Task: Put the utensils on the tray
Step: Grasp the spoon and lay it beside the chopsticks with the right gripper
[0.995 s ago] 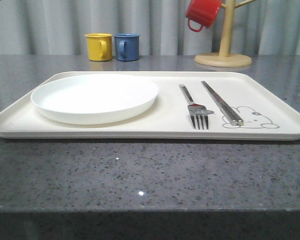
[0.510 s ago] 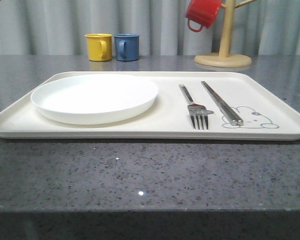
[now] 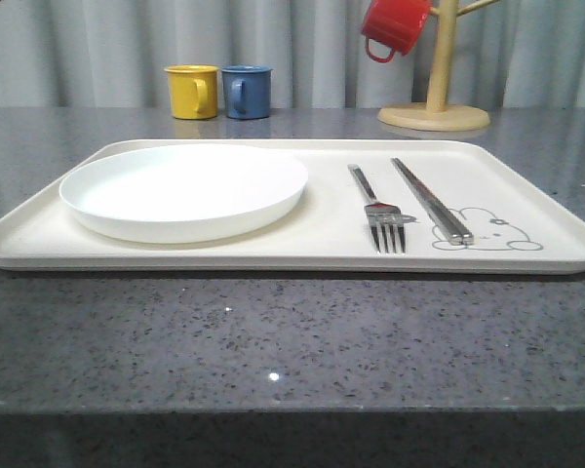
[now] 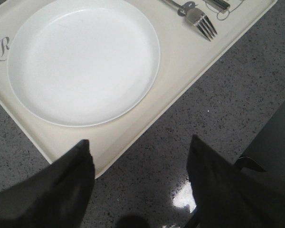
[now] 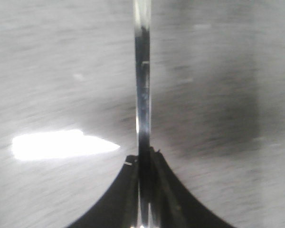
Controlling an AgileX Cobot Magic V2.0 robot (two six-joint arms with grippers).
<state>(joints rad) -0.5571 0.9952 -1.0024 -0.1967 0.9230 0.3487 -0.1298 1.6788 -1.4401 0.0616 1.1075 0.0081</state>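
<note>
Speckled grey stone worktop [image 3: 292, 341], polished, with bright glints near the front edge; pale pleated curtain [image 3: 97, 49] closing off the far side. Yellow mug [image 3: 193, 91] and blue mug [image 3: 247, 91] side by side at the far edge; wooden mug tree [image 3: 436, 88] far right, carrying a red mug [image 3: 395, 26].

Cream tray [image 3: 273, 255] set lengthwise across the worktop, left to right, low rim all round, bunny drawing [image 3: 492, 232] at the near right corner. Round white plate [image 3: 183, 188] on the left half of the tray.

Fork [image 3: 378, 209] flat on the right half of the tray, long axis running near to far, tines toward the near edge, handle toward the far edge. Chopsticks [image 3: 432, 200] just right of the fork, paired close together, roughly parallel to it, far ends angled slightly left, near ends resting at the bunny drawing.

Left gripper [image 4: 137, 175] over the worktop just off the near edge of the tray, jaws apart, nothing between them.

Right gripper [image 5: 143, 164] with jaws clamped on a slim shiny metal handle [image 5: 142, 85], probably the spoon, extending straight out from the fingertips over blurred grey surface; bowl end not visible.
</note>
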